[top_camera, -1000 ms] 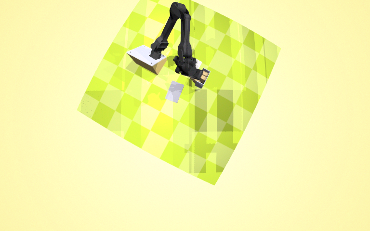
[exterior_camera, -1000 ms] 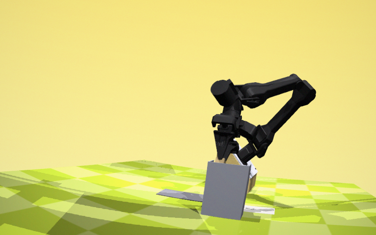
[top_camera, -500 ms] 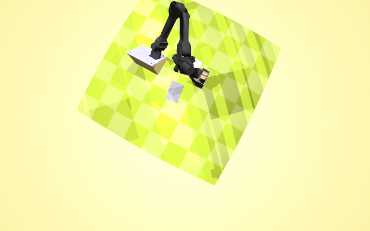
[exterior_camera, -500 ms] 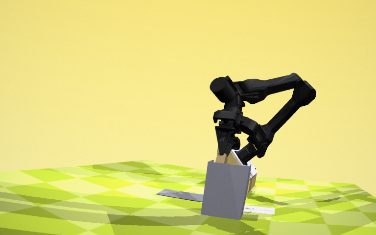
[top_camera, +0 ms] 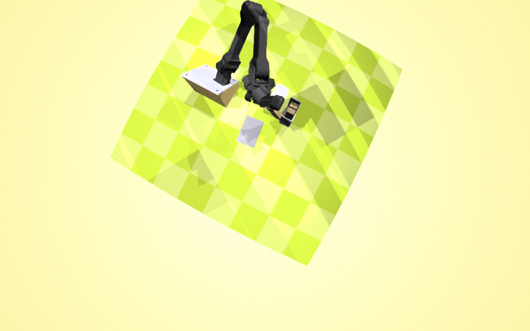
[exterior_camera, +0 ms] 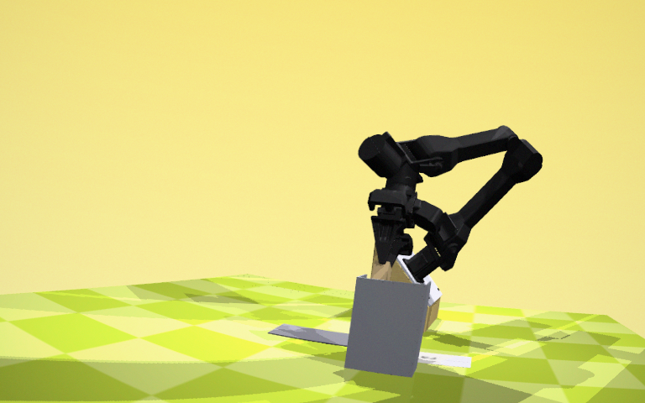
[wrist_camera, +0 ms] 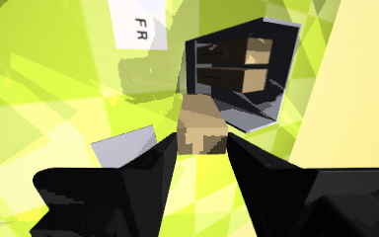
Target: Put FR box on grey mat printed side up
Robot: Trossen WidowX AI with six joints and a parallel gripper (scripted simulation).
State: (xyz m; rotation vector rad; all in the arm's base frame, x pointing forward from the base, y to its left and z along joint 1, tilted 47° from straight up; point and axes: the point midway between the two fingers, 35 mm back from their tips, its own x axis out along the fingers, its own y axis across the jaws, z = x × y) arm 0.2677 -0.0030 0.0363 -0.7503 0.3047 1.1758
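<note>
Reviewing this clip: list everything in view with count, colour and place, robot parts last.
bin: one, grey, on the checkered surface
boxes in bin: two, brown, standing
held box: one, brown, between the fingers
mat: one, grey, beside bin
card reading FR: one, white, near bin
pedestal: one, white top, brown sides, under arm
arm: one, black
gripper: one, black, shut on box

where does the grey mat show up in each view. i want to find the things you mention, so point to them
top: grey mat [top_camera: 250, 131] [exterior_camera: 309, 333] [wrist_camera: 125, 145] just left of and below the gripper, near picture centre
exterior: low, left of the bin [top_camera: 285, 120] [exterior_camera: 385, 327] [wrist_camera: 290, 74], partly hidden behind it
wrist: lower left, partly hidden by a finger
shared landmark: the bin
</note>
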